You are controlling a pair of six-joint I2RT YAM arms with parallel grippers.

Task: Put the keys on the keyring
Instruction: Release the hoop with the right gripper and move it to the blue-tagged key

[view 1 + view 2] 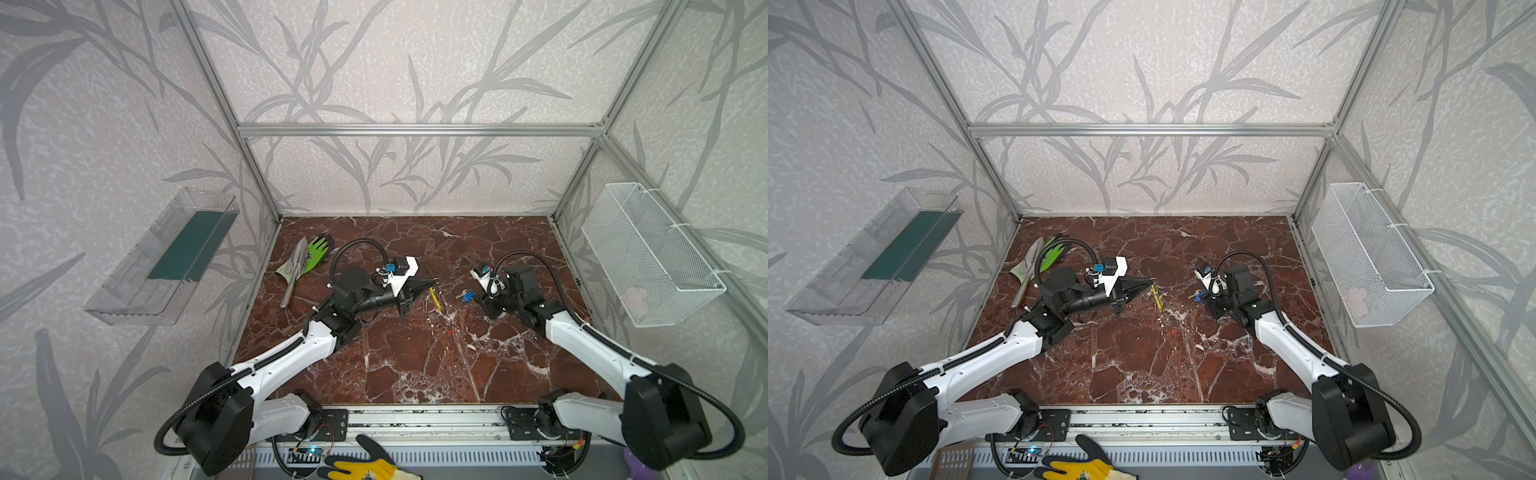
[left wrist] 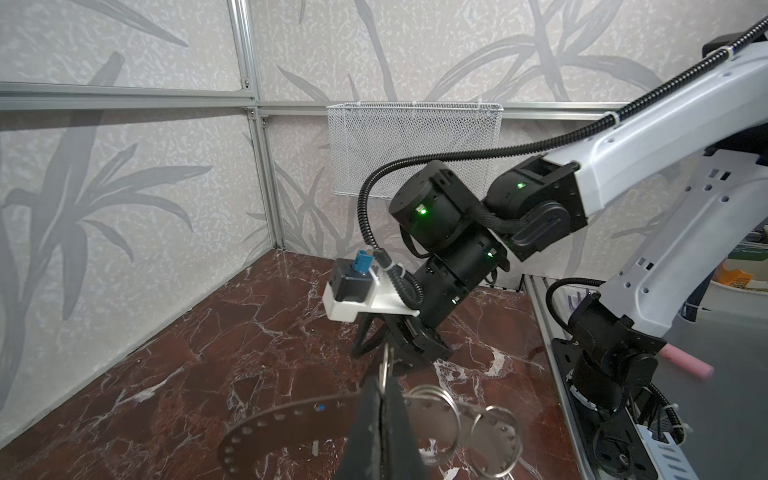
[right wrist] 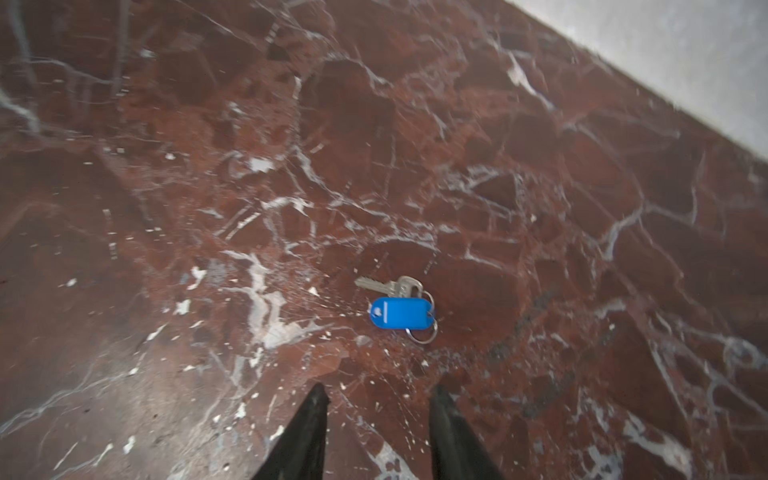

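My left gripper is shut on the keyring, a grey perforated hoop with two small split rings on its band. A thin silvery edge pokes out past the fingertips. In both top views a thin yellow strip shows, just below the left gripper. One of the keys, silvery with a blue tag, lies flat on the marble. My right gripper hovers open just short of it, nothing between its fingers. A tiny red-orange speck lies nearer the front; too small to identify.
A green glove and a metal trowel lie at the back left of the marble table. A white wire basket hangs on the right wall, a clear tray on the left. A yellow glove lies past the front rail.
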